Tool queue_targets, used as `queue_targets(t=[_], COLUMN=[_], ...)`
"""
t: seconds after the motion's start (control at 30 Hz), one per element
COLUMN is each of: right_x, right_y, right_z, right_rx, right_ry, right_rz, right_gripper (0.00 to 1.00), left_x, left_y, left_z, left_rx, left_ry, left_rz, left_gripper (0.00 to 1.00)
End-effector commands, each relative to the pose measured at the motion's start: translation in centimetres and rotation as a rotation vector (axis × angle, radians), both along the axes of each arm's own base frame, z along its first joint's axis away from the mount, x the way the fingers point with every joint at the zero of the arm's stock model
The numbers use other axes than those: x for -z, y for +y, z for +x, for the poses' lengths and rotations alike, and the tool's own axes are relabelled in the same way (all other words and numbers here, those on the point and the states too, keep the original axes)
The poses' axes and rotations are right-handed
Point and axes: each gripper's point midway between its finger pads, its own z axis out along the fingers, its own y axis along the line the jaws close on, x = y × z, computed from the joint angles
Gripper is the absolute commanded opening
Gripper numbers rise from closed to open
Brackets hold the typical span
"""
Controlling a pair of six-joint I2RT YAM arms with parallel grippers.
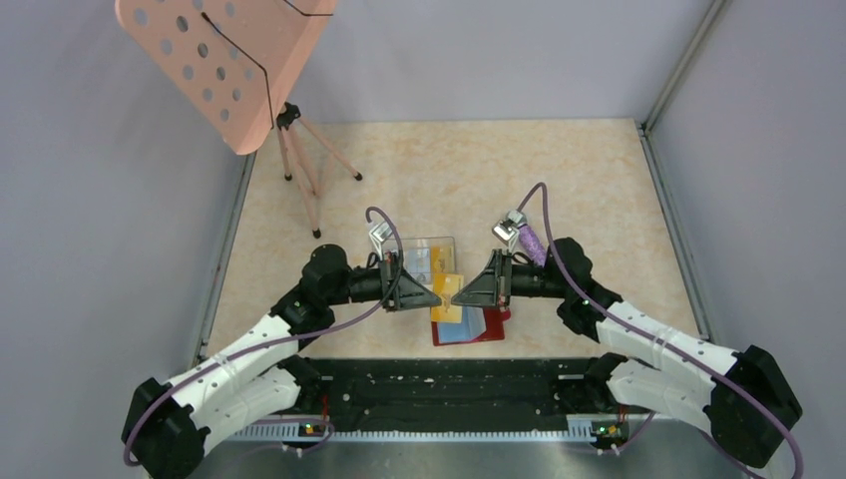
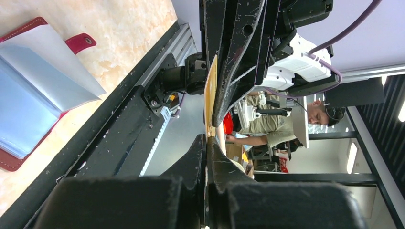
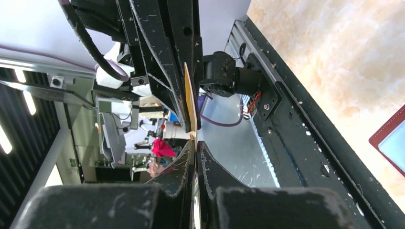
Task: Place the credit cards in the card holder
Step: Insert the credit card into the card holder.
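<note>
While both arms meet over the middle of the counter (image 1: 559,180) near its near edge, left claw (image 2: 208,143) and right claw (image 3: 195,145) are each clamped on opposite ends of one yellow-orange card (image 2: 210,95), seen edge-on in both wrist views. The red card holder (image 1: 481,327) lies open on the counter just beneath, pale blue pockets up.
</note>
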Motion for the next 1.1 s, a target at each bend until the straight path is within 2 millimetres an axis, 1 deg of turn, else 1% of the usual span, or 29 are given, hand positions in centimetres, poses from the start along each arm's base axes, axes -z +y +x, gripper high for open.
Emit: queue_targets(t=[0.0,0.03,0.07,0.1,0.13,0.17,0.23,0.37,0.5,0.57,0.67,0.7,0.83,0.9,1.07], right_x=[-2.1,-1.6,-1.0,-0.3,1.0,2.1,4.7,9.8,12.6,13.4,14.2,14.7,15.5,15.9,16.6], right_y=[0.5,0.4,0.3,0.2,0.0,-0.2,-0.7,-1.9,-2.5,-2.5,-2.5,-2.8,-3.7,-4.3,-5.1], right_z=[0.1,0.3,0.4,0.6,0.6,0.8,1.1,1.3,2.4,3.0,3.9,4.1,5.1,5.2,5.1], right_rx=[0.000,0.008,0.016,0.023,0.033,0.044,0.061,0.072,0.094,0.103,0.106,0.104,0.131,0.143,0.161], right_ry=[-0.075,-0.080,-0.084,-0.083,-0.061,-0.055,-0.028,0.018,0.021,0.018,0.005,0.010,0.006,0.015,0.031], right_rz=[0.036,0.012,-0.018,-0.056,-0.107,-0.152,-0.251,-0.457,-0.608,-0.661,-0.736,-0.775,-0.877,-0.921,-0.935], right_gripper=[0.00,0.00,0.00,0.00,0.00,0.00,0.00,0.00,0.00,0.00,0.00,0.00,0.00,0.00,0.00], left_x=[-0.9,-0.5,0.0,0.5,1.1,1.9,3.1,6.4,9.8,11.4,13.1,13.5,15.1,16.0,17.7], left_y=[-0.1,0.0,0.1,0.3,0.5,0.8,1.2,2.5,3.9,4.2,3.9,3.7,2.9,2.6,2.3], left_z=[-0.2,-0.2,-0.1,0.1,0.4,0.6,0.7,0.8,1.0,1.0,1.1,1.3,1.8,2.3,3.5], left_rx=[0.016,0.008,-0.006,-0.026,-0.053,-0.073,-0.098,-0.142,-0.177,-0.181,-0.165,-0.162,-0.151,-0.155,-0.154], left_ry=[-0.053,-0.044,-0.035,-0.028,-0.019,-0.007,0.006,0.064,0.121,0.162,0.195,0.196,0.202,0.203,0.187], left_rz=[-0.023,-0.006,0.014,0.037,0.063,0.092,0.139,0.288,0.452,0.520,0.584,0.608,0.696,0.740,0.848], left_gripper=[0.08,0.17,0.31,0.43,0.50,0.54,0.58,0.60,0.60,0.59,0.56,0.56,0.53,0.52,0.49])
